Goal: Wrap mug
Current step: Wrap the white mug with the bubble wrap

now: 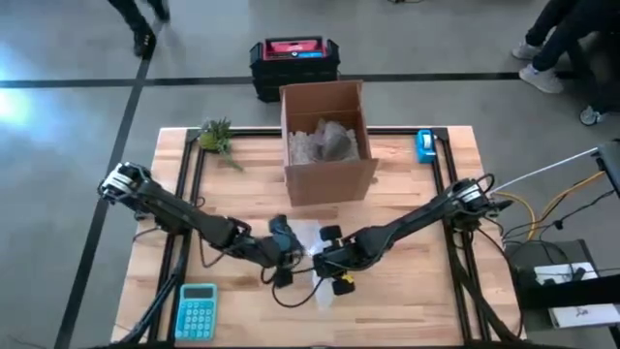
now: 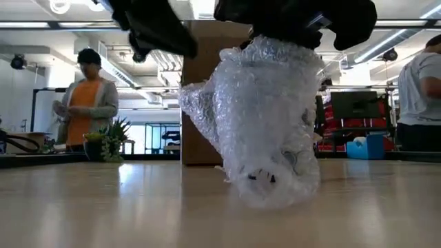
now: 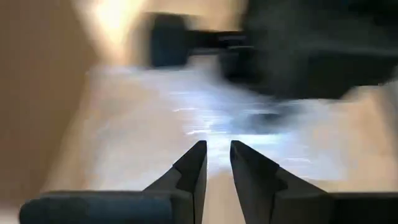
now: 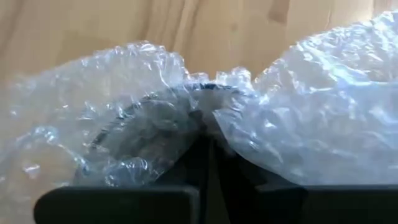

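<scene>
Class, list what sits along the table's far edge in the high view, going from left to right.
Plant → cardboard box → blue tape dispenser.

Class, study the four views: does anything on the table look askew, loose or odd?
The bubble wrap around the mug is loose: a flap sticks out sideways in the low view. The right claw pinches the wrap, and the mug's dark rim shows through.
</scene>
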{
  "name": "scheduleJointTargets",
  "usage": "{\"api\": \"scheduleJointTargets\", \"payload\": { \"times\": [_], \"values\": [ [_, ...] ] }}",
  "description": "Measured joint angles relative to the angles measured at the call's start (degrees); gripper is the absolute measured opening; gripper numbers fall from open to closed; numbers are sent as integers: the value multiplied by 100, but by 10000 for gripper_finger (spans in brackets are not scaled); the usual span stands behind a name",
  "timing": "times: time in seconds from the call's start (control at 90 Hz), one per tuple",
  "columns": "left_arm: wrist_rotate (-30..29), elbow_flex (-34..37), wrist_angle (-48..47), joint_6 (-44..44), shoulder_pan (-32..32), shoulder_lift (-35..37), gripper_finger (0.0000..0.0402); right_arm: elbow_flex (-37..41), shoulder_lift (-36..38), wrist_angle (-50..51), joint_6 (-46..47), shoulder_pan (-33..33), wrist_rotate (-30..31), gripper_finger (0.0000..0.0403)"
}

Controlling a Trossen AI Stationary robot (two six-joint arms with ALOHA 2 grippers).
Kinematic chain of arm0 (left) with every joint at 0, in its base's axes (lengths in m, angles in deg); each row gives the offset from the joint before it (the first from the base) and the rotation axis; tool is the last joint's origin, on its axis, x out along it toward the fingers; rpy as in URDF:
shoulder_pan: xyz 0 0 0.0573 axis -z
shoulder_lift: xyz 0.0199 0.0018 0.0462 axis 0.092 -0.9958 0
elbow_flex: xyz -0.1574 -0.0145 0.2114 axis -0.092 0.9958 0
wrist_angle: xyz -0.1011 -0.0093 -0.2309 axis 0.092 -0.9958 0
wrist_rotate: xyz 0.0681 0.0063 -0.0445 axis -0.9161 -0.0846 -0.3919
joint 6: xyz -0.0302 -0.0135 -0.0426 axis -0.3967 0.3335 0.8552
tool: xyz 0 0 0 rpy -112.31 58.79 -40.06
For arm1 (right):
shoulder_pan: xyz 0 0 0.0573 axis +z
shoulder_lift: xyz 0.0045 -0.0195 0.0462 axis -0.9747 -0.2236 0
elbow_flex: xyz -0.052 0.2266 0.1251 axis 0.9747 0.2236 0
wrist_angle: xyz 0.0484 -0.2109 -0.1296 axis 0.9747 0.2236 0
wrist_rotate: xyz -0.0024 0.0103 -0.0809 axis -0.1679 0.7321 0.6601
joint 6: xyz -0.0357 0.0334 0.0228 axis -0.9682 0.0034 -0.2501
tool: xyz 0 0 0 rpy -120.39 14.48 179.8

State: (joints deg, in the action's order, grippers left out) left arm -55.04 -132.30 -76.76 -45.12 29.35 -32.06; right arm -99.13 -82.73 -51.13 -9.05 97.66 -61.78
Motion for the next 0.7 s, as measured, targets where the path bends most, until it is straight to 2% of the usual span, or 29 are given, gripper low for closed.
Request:
{"api": "scheduleJointTargets", "payload": {
  "times": [0.089,0.122,0.167,0.211,0.267,0.344,0.411,0.489,0.7],
  "values": [
    [-1083,198,-222,187,-106,11,59,4,12,-22,-60,0,20,18],
    [-1282,292,-130,187,-189,-20,59,2,12,-29,-67,1,20,18],
    [-1265,422,169,139,-349,-63,59,2,10,-30,-69,2,22,18],
    [-835,555,711,-23,-515,-104,59,2,-1,-43,-69,0,20,18],
    [62,701,1573,-305,-708,-183,59,2,-1,-44,-69,1,20,18],
    [1615,871,2930,-652,-833,-356,59,1,-1,-46,-69,13,22,18],
    [2444,926,3748,-772,-837,-524,59,-2,-1,-51,-79,16,22,18],
    [2734,915,4162,-832,-786,-719,59,-2,-1,-59,-89,30,24,18],
    [2709,684,4321,-711,-723,-1347,59,9,31,102,-43,59,-166,18]
  ]
}}
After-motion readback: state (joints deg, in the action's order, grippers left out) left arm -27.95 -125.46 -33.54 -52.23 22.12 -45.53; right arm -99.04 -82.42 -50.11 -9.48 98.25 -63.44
